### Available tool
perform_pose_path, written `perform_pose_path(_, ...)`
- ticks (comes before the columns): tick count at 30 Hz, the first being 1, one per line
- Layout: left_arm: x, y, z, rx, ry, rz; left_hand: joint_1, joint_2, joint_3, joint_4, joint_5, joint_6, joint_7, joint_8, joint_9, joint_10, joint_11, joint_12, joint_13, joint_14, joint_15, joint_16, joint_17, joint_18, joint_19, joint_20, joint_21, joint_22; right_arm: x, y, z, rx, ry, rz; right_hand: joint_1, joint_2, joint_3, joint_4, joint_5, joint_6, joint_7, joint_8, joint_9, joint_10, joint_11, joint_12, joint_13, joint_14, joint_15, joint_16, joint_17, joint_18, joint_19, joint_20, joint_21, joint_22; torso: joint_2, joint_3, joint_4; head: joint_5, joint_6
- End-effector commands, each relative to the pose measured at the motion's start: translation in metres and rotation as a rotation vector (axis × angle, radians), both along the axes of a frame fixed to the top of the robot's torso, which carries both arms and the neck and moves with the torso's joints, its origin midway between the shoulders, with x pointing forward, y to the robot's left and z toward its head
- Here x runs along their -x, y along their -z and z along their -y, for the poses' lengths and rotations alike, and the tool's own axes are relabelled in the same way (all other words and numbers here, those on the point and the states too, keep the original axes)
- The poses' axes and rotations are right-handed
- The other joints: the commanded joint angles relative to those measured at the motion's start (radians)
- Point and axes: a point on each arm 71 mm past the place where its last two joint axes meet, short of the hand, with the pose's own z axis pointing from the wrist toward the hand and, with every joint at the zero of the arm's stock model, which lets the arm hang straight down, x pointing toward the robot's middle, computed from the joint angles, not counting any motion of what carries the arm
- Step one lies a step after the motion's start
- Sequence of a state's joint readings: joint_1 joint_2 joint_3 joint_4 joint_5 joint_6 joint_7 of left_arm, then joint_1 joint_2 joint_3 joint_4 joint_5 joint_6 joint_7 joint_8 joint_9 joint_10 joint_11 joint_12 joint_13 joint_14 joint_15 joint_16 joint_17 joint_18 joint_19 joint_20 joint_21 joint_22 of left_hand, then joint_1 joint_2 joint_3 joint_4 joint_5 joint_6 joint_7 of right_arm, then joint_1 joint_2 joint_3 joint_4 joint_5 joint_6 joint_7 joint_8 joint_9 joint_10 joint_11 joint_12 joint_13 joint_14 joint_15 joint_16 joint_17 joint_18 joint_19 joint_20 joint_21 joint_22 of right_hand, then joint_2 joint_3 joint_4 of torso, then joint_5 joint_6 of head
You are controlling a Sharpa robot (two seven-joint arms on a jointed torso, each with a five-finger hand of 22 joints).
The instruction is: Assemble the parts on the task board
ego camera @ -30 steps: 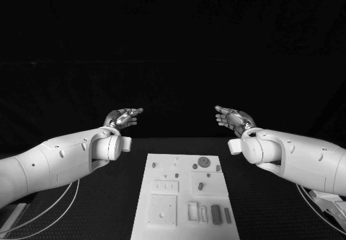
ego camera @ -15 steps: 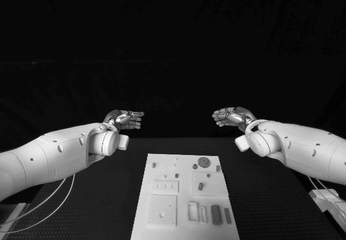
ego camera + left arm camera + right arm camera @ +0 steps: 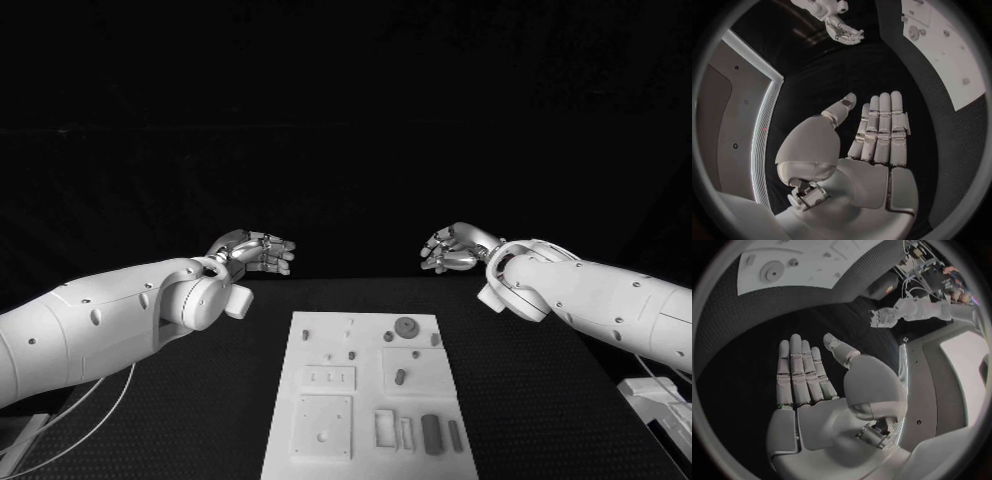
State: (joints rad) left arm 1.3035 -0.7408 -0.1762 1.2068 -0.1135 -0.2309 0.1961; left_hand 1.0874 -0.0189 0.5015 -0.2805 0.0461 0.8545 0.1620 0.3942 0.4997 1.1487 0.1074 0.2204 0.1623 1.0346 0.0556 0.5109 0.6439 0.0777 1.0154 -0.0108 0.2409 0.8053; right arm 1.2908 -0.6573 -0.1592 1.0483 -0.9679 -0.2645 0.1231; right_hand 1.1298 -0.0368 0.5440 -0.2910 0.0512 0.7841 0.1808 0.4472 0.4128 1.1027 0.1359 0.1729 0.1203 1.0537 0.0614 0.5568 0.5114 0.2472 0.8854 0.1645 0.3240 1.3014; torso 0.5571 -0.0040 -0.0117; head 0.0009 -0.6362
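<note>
- The task board point(image 3: 368, 395), a white plate, lies lengthwise on the middle of the black tabletop point(image 3: 534, 400), its near end at the table's near edge.
- Small grey parts lie on it: two upright bars point(image 3: 443, 435) by the near right corner, a small peg point(image 3: 401, 377) at mid-board, a round disc point(image 3: 407, 325) near the far right corner.
- Left hand point(image 3: 873, 137) hovers beyond the board's far left corner, over bare table, holding nothing; fingers straight and side by side, thumb apart.
- Right hand point(image 3: 811, 375) hovers beyond the far right corner, fingers curved and together, thumb apart, nothing in it.
</note>
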Motion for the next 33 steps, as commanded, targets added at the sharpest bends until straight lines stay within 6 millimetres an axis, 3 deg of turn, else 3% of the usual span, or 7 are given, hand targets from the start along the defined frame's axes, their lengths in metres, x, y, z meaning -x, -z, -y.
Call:
perform_pose_path(1,0.007,-0.006,0.008,0.006,0.116,0.047,0.007,0.004,0.001,-0.008,0.005,0.013,-0.001,-0.007,-0.002,0.011,0.001,-0.009,0.000,0.011,0.000,-0.009,0.005,0.002,0.011,-0.003,0.000,-0.002,0.002,0.002,-0.010,0.225,-0.111,0.064,0.032,-0.016,0.001,-0.002,0.006,0.082,-0.023,0.004,0.022,0.100,-0.038,-0.005,0.007,0.168,-0.071,0.100,0.099,0.015,0.201,-0.077,0.092,0.025,0.016,0.0026,0.0113,-0.004,0.001)
perform_pose_path(11,0.025,-0.010,0.021,0.041,0.158,0.050,-0.015,-0.016,-0.012,-0.002,0.005,0.012,0.002,-0.024,-0.011,0.015,0.004,-0.033,-0.001,0.006,0.008,-0.031,0.016,-0.011,0.007,-0.009,-0.013,-0.006,0.013,0.007,-0.034,0.407,-0.192,0.172,-0.014,-0.079,-0.021,0.004,0.006,0.069,-0.020,-0.054,0.022,0.229,-0.083,0.022,0.076,0.224,-0.115,0.204,0.209,0.015,0.287,-0.125,0.203,0.034,0.065,0.0123,0.0223,-0.010,0.013)
perform_pose_path(17,0.030,-0.013,0.024,0.052,0.172,0.048,-0.021,-0.019,-0.015,-0.003,0.005,0.011,0.004,-0.029,-0.012,0.015,0.006,-0.041,-0.001,0.006,0.009,-0.037,0.020,-0.015,0.007,-0.012,-0.017,-0.007,0.018,0.010,-0.046,0.444,-0.218,0.185,-0.023,-0.112,-0.038,0.006,0.010,0.078,-0.056,-0.075,0.028,0.337,-0.123,0.187,0.296,0.261,-0.156,0.395,0.375,0.015,0.350,-0.170,0.348,0.037,0.094,0.0167,0.0265,-0.014,0.013)
perform_pose_path(18,0.031,-0.013,0.024,0.054,0.174,0.047,-0.021,-0.019,-0.015,-0.003,0.005,0.011,0.004,-0.029,-0.013,0.015,0.006,-0.042,-0.001,0.005,0.009,-0.038,0.020,-0.015,0.006,-0.012,-0.017,-0.007,0.019,0.012,-0.047,0.451,-0.224,0.178,-0.025,-0.122,-0.047,0.005,0.014,0.080,-0.087,-0.087,0.030,0.276,-0.140,0.294,0.454,0.241,-0.131,0.499,0.467,0.015,0.356,-0.192,0.438,0.035,0.099,0.0178,0.0270,-0.014,0.012)
perform_pose_path(19,0.032,-0.013,0.024,0.055,0.176,0.046,-0.021,-0.019,-0.015,-0.003,0.005,0.011,0.004,-0.030,-0.013,0.015,0.006,-0.042,-0.001,0.005,0.009,-0.039,0.020,-0.015,0.006,-0.012,-0.018,-0.007,0.019,0.013,-0.048,0.454,-0.227,0.173,-0.025,-0.117,-0.042,0.006,0.006,0.080,-0.057,-0.088,0.031,0.269,-0.131,0.309,0.476,0.232,-0.153,0.498,0.470,0.015,0.345,-0.192,0.442,0.036,0.102,0.0184,0.0274,-0.014,0.013)
perform_pose_path(23,0.035,-0.015,0.026,0.061,0.183,0.046,-0.023,-0.020,-0.015,-0.003,0.005,0.011,0.004,-0.031,-0.013,0.015,0.007,-0.045,-0.001,0.005,0.010,-0.041,0.022,-0.017,0.006,-0.013,-0.019,-0.008,0.021,0.019,-0.049,0.471,-0.234,0.163,-0.040,-0.115,-0.008,0.010,0.008,0.084,-0.058,-0.113,0.043,0.137,-0.131,0.501,0.799,0.212,-0.153,0.578,0.543,0.015,0.296,-0.204,0.584,0.033,0.120,0.0204,0.0321,-0.016,0.011)
perform_pose_path(33,0.039,-0.017,0.029,0.067,0.193,0.043,-0.025,-0.020,-0.016,-0.003,0.005,0.010,0.005,-0.034,-0.014,0.016,0.007,-0.050,-0.001,0.004,0.010,-0.045,0.024,-0.019,0.005,-0.014,-0.022,-0.008,0.024,0.033,-0.049,0.496,-0.239,0.141,-0.033,-0.110,0.009,0.002,0.006,0.096,-0.053,-0.121,0.059,0.113,-0.123,0.506,0.893,0.196,-0.156,0.609,0.568,0.015,0.259,-0.206,0.626,0.030,0.152,0.0231,0.0382,-0.023,0.009)
